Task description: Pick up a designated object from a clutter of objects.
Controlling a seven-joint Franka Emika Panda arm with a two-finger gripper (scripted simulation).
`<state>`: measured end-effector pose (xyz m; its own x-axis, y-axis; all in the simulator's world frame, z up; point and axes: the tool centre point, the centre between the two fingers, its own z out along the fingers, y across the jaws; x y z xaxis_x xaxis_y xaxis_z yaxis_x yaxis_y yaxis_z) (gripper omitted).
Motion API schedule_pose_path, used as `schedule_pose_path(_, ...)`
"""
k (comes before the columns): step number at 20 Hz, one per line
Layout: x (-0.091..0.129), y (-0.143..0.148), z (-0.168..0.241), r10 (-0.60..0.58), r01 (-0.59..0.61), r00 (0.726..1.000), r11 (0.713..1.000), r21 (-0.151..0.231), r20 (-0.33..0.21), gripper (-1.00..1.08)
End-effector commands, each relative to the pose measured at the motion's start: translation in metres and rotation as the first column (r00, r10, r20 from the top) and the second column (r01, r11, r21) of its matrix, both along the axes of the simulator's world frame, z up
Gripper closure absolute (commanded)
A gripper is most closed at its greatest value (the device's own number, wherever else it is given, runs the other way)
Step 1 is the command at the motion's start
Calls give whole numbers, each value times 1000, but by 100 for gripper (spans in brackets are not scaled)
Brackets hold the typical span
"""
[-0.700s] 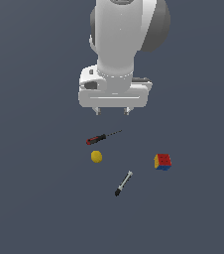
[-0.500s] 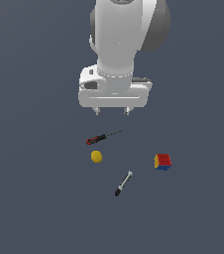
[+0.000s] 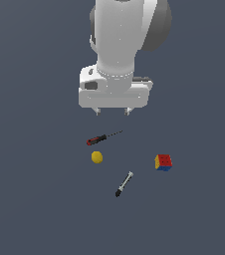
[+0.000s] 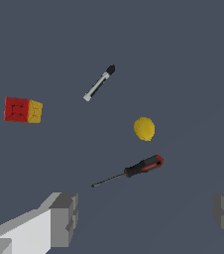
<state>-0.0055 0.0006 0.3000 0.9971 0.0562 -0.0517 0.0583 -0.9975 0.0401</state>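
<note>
The designated object is a small cube [image 3: 163, 163] with red, yellow and blue faces, lying on the dark floor toward the exterior view's right; the wrist view shows its red and yellow faces [image 4: 23, 110]. My gripper [image 3: 112, 111] hangs high above the clutter, open, with nothing between its fingers [image 4: 63, 219]. The cube lies well apart from the gripper, lower and to the exterior view's right. A red-and-black-handled screwdriver [image 3: 102, 138] sits just below the gripper, a yellow ball [image 3: 97, 157] under it, and a thin black-and-silver tool [image 3: 124, 184] further down.
In the wrist view the screwdriver [image 4: 131, 170], the yellow ball [image 4: 144, 129] and the thin tool [image 4: 99, 83] lie spread out from one another on the flat dark grey floor [image 3: 35, 199].
</note>
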Motion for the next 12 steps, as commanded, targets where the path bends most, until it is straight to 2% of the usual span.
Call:
schedule_pose_path(1,1,2,-2,-1,1,1000,1000,0,0,-92)
schedule_pose_path(7,12,17,-16,-10,10,1000,1000,-5,6,-92)
schedule_pose_path(12,28,43,-39,-25,25,1000,1000,-8,15,-92)
